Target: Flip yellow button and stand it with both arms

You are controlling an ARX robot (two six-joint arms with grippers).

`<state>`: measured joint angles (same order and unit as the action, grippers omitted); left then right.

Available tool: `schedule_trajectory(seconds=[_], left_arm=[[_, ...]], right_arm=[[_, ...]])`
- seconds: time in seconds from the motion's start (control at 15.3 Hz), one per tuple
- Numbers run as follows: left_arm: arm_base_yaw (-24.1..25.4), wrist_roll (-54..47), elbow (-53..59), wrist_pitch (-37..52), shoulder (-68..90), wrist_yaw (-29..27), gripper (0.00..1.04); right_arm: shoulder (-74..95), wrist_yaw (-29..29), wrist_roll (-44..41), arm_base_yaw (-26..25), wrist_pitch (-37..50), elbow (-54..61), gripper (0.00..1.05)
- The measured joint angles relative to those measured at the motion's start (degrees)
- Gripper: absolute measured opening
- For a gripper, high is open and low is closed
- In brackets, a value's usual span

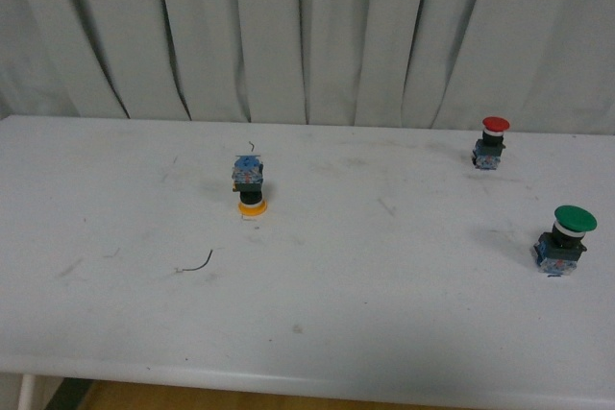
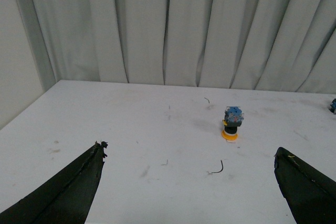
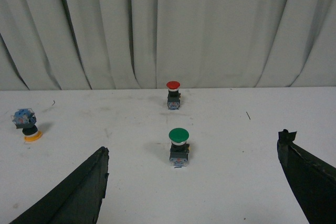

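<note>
The yellow button (image 1: 251, 187) stands upside down on the white table (image 1: 365, 304), left of centre, its yellow cap on the surface and its blue contact block on top. It also shows in the left wrist view (image 2: 231, 124) and at the far edge of the right wrist view (image 3: 26, 125). Neither arm shows in the front view. My left gripper (image 2: 191, 153) is open and empty, well short of the button. My right gripper (image 3: 194, 153) is open and empty, with the green button between its fingers' line of sight.
A red-capped switch (image 1: 491, 142) stands upright at the back right, and a green-capped switch (image 1: 565, 240) stands upright near the right edge. A thin bent wire (image 1: 196, 266) lies in front of the yellow button. Grey curtains hang behind the table.
</note>
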<state>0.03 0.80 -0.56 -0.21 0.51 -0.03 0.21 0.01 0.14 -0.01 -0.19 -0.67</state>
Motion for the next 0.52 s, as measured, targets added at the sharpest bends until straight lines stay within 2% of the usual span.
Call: schedule_trajectory(seconds=[0.52], left_arm=[[0.00,0.00,0.00,0.00,0.00,0.00,0.98]], right_arm=[[0.00,0.00,0.00,0.00,0.00,0.00,0.98]])
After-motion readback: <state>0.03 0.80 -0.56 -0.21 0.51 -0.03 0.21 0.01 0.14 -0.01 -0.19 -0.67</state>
